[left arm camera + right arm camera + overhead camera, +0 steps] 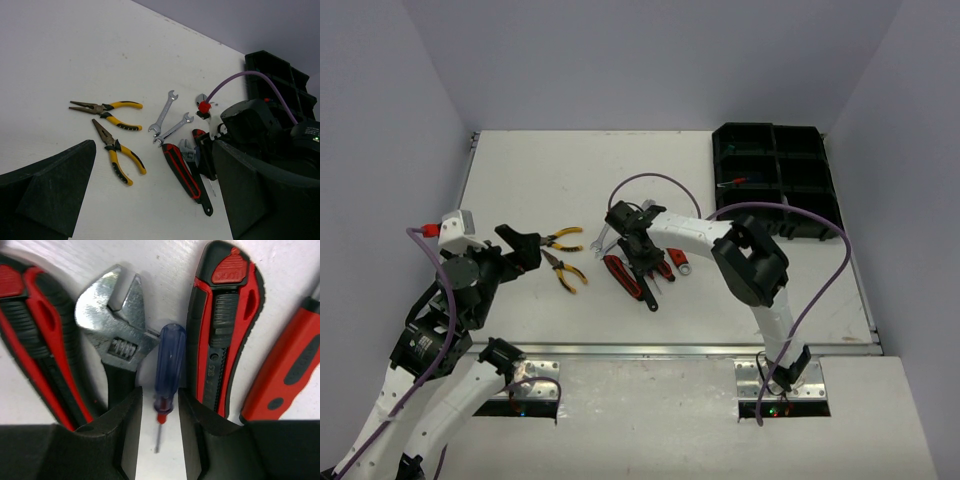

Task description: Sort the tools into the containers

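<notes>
My right gripper (159,435) is open low over the tool pile, one finger on each side of the blue screwdriver (169,357), with a small gap to it. A black-handled adjustable wrench (117,325) lies to its left and a red-and-black utility knife (222,325) to its right. My left gripper (150,200) is open and empty, held above the table near two yellow-handled pliers (107,109) (117,152). Two silver wrenches (164,114) lie beyond. The black organiser tray (775,215) stands at the back right.
A red-and-black utility knife (182,170) lies at the pile's left edge, and a red handle (290,370) at its right. A small red-handled tool (737,182) lies in a tray compartment. The right arm's purple cable (660,180) arcs over the table.
</notes>
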